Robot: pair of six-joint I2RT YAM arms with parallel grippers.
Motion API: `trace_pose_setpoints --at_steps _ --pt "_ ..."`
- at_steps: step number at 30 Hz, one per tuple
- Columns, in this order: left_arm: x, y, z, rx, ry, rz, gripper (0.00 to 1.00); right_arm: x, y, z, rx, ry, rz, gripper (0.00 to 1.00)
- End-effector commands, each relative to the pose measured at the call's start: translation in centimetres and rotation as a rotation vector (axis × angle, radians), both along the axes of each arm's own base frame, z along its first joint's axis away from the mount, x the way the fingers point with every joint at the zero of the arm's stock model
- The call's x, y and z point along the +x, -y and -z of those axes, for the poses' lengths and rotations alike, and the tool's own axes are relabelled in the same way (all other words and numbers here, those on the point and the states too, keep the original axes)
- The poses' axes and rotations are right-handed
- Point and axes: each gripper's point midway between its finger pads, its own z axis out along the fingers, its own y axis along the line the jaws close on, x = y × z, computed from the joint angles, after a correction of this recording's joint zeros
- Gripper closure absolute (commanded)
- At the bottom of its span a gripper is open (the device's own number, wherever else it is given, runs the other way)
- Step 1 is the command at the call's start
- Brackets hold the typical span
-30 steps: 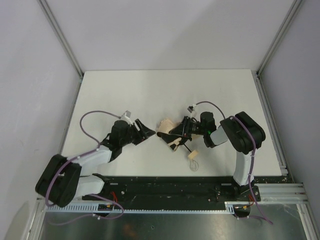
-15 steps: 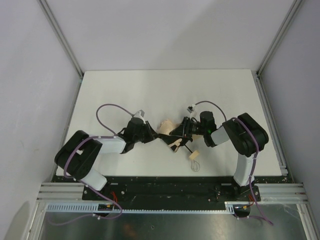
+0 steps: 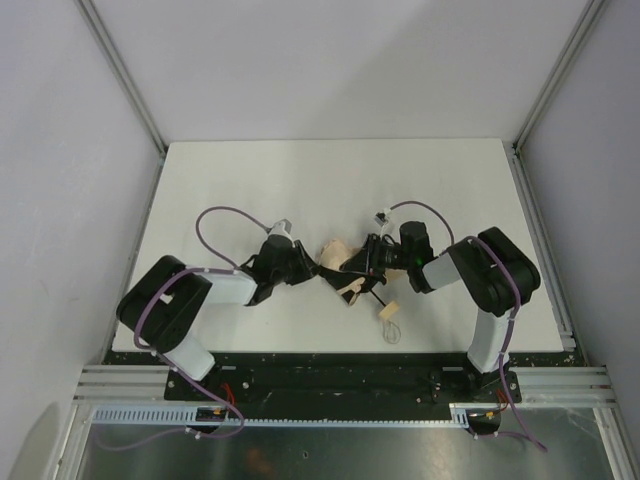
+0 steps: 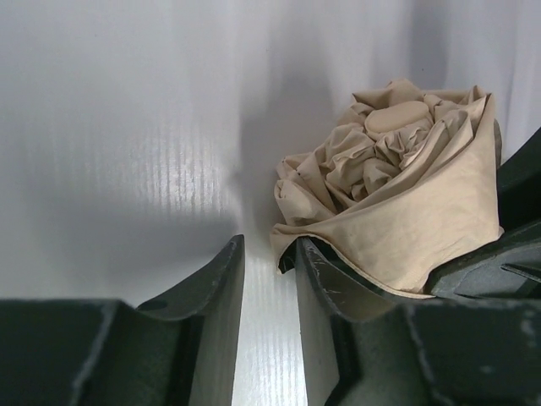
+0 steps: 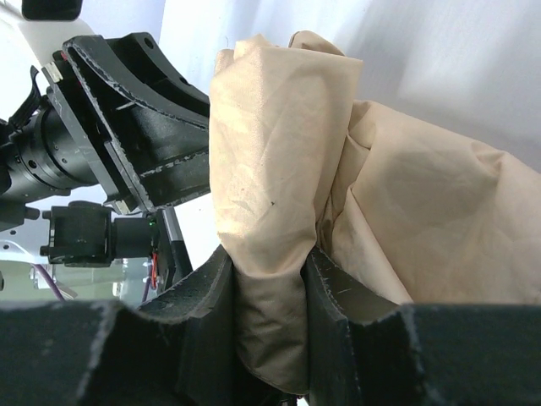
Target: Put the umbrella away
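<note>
Umbrella [image 3: 338, 262]: a crumpled tan bundle on the table [image 3: 300, 170], mid-width and towards the near half, lying between my two claws.
Long axis: I read it as running from the bundle towards the near edge on the right arm's side. The thin black shaft [image 3: 372, 296] leads out to the pale handle [image 3: 390, 309], and the loop [image 3: 388, 331] lies just past it.
Right claw [image 3: 358, 262]: clamped on a fold of the fabric. In the right wrist view [image 5: 269, 262] the cloth is squeezed between both fingers and rises above them.
Left claw [image 3: 312, 268]: fingers a narrow slot apart, with a fabric corner and bare table showing in the gap [image 4: 269, 254]. I see nothing held.
Key relation: from the left claw, the bundle [image 4: 397, 194] sits ahead and off to the right arm's side. The corner of its lower hem sits in the slot between the left claw's fingers.
Nearer arm: both are at the bundle, but only the right grips it. The handle end is nearer the right arm.
Next move, my judgement: I would close the left claw now on the fabric corner between its fingers.
</note>
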Motion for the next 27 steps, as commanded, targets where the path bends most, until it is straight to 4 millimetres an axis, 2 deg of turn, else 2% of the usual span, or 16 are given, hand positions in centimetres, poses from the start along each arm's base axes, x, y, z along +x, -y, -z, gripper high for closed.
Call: trace_pose_setpoints --at_steps 1,4,6,8,17,23,27 --pt "0.8 1.3 -0.5 -0.018 0.034 0.015 0.68 0.5 -0.1 -1.1 -0.007 0.042 0.002 1.0" --pt "1.1 1.8 -0.9 -0.024 0.054 0.028 0.8 0.5 -0.1 -1.1 -0.009 0.045 0.002 1.0" --pt "1.1 2.2 -1.5 -0.023 0.083 0.046 0.92 0.6 0.0 -1.1 -0.013 0.046 0.005 1.0" --pt "0.6 2.2 -2.2 -0.014 0.114 0.046 0.98 0.7 0.1 -1.0 -0.021 0.049 0.014 1.0" --pt "-6.5 1.4 -3.2 -0.064 0.143 0.044 1.0 1.7 0.3 0.1 -0.167 0.106 0.054 1.0" --pt "-10.2 1.9 -1.8 -0.099 0.053 0.104 1.0 2.3 0.0 0.1 -0.193 0.129 0.057 1.0" --pt "-11.6 2.7 -0.9 -0.092 -0.014 0.177 0.99 2.2 -0.3 0.2 -0.212 0.145 0.042 1.0"
